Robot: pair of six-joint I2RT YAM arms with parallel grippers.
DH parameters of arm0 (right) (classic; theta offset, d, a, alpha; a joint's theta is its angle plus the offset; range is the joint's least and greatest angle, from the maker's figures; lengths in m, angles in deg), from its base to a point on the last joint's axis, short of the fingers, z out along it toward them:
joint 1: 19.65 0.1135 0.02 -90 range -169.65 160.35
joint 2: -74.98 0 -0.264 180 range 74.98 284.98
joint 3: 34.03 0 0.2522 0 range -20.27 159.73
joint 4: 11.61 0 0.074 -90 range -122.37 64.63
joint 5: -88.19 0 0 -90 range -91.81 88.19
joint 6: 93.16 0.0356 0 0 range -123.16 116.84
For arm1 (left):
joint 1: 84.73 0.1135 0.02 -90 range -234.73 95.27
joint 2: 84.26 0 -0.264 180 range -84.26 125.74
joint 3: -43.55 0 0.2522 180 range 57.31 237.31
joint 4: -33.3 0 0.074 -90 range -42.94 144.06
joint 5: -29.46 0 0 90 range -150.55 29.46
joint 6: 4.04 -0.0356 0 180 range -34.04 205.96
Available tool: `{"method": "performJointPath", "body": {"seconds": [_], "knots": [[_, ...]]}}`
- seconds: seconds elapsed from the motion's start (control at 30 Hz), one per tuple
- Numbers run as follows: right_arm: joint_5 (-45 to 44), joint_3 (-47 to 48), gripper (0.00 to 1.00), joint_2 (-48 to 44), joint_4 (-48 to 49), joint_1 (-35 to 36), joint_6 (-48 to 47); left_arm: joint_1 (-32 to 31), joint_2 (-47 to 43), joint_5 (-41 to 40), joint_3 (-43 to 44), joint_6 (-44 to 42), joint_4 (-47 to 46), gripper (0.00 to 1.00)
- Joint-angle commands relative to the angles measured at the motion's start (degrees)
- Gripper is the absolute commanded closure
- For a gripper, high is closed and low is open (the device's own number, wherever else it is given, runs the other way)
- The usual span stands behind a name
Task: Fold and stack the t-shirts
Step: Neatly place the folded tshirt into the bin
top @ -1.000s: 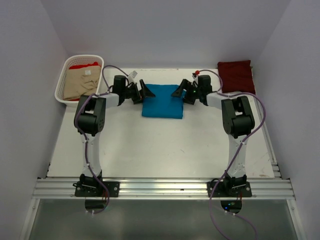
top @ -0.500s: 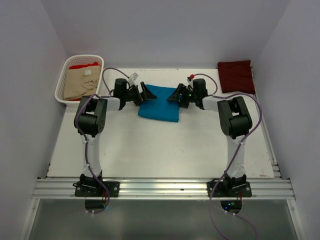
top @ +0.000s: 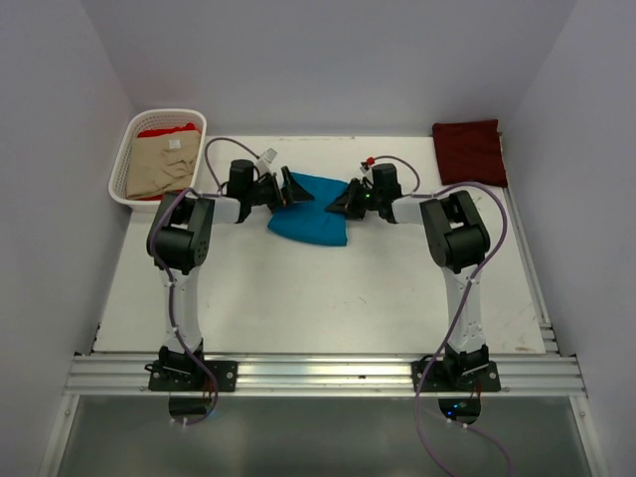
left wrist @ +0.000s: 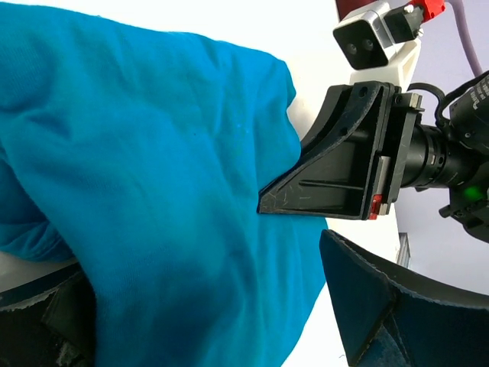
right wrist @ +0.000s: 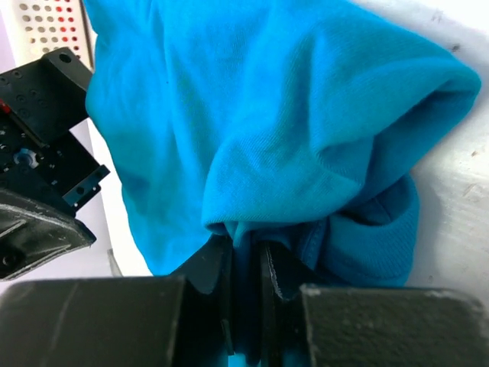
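The teal-blue t-shirt (top: 310,213) lies bunched on the table between both grippers. My right gripper (top: 344,202) is shut on a fold of its right edge, and the pinched cloth (right wrist: 244,229) shows between the two pads. My left gripper (top: 289,189) stands wide open at the shirt's left side; the teal cloth (left wrist: 153,191) spreads across the gap between its fingers (left wrist: 382,306). The dark maroon t-shirt (top: 469,151) lies folded at the back right corner. A beige t-shirt (top: 159,167) and a red one (top: 167,129) sit in the basket.
The white slotted basket (top: 126,164) stands at the table's back left corner. Pale grey walls close in on three sides. The right gripper's body (left wrist: 344,160) sits close in front of my left gripper. An aluminium rail (top: 318,376) runs along the near edge.
The right gripper went from open to shut on the teal shirt's edge and pushed left. The shirt went from a flat rectangle to a bunched, skewed shape, shifted slightly left.
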Motion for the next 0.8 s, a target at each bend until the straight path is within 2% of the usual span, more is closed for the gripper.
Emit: {"method": "performJointPath", "body": {"seconds": [0.0, 0.07, 0.17, 0.2, 0.27, 0.3, 0.33, 0.37, 0.4, 0.43, 0.47, 0.57, 0.77], "knots": [[2.0, -3.9, 1.00, 0.4, -0.3, 0.2, 1.6, -1.1, 3.3, -2.9, -4.2, -0.9, 11.8, 0.00], [4.4, -7.2, 1.00, -0.9, 6.0, -0.4, 6.7, -0.7, 2.5, -2.6, -4.8, -1.3, 12.1, 0.00], [8.0, -11.5, 1.00, -3.7, 20.3, -1.4, 15.0, 0.4, 0.5, -2.2, -6.0, -1.9, 12.2, 0.00], [9.9, -12.1, 1.00, -4.1, 28.0, -2.1, 17.5, 0.7, -0.8, -2.2, -6.3, -2.1, 12.4, 0.00], [11.6, -13.5, 1.00, -3.4, 37.9, -2.7, 27.5, 1.5, -2.3, -2.2, -6.6, -2.7, 13.6, 0.00], [12.4, -13.4, 1.00, -2.5, 49.3, -2.9, 31.4, 1.8, -2.9, -2.2, -6.7, -3.3, 14.0, 0.00], [12.9, -12.7, 1.00, -0.2, 55.6, -3.2, 40.7, 2.2, -4.3, -2.4, -7.1, -3.4, 14.5, 0.00], [12.6, -12.1, 1.00, 1.7, 68.2, -3.2, 45.6, 2.4, -5.0, -2.5, -7.3, -3.5, 14.6, 0.00], [12.1, -11.2, 1.00, 3.2, 74.2, -3.3, 50.4, 2.6, -5.6, -2.5, -7.5, -3.5, 14.7, 0.00], [10.1, -9.1, 1.00, 5.7, 77.2, -3.5, 57.1, 3.0, -6.9, -2.4, -7.8, -3.4, 14.9, 0.00], [10.0, -8.5, 1.00, 5.4, 77.2, -3.5, 57.1, 3.1, -7.5, -2.4, -8.4, -3.5, 14.9, 0.00], [8.9, -10.0, 1.00, 0.9, 74.7, -3.6, 51.1, 3.5, -10.1, -2.2, -9.6, -3.8, 15.3, 0.00], [6.0, -8.6, 1.00, -3.2, 72.5, -5.6, 49.5, 4.5, -15.4, -1.9, -12.6, -3.4, 15.2, 0.00]]}}
